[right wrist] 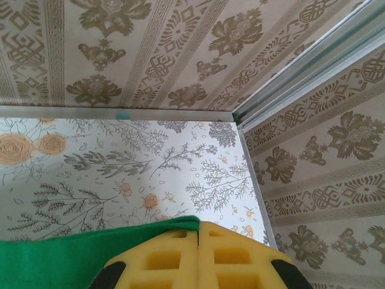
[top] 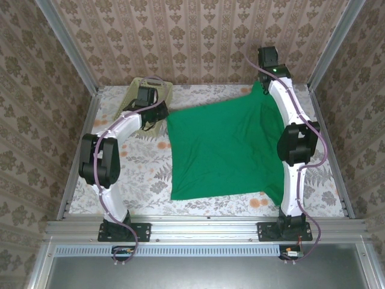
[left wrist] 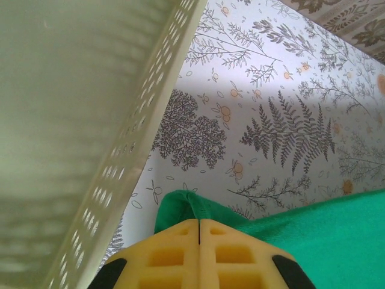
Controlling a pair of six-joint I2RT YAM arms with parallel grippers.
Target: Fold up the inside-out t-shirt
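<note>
T-shirt (top: 222, 150) gripped, both arms (top: 123, 127) reaching far

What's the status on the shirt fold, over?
Left claw shut on a far shirt corner. Right claw shut on the other. Shirt spread out, unfolded. Basket right beside left claw.

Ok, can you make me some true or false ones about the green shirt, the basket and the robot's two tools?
1. The t-shirt lies spread out on the flowery table. True.
2. The left tool is wide open. False: its yellow fingers are pressed together on a fold of the t-shirt.
3. The basket sits on top of the t-shirt. False: it stands beside it, at the table's far left corner.
4. The right tool is shut on an edge of the t-shirt. True.
5. The t-shirt is folded into a small neat square. False: it is not folded yet.
</note>
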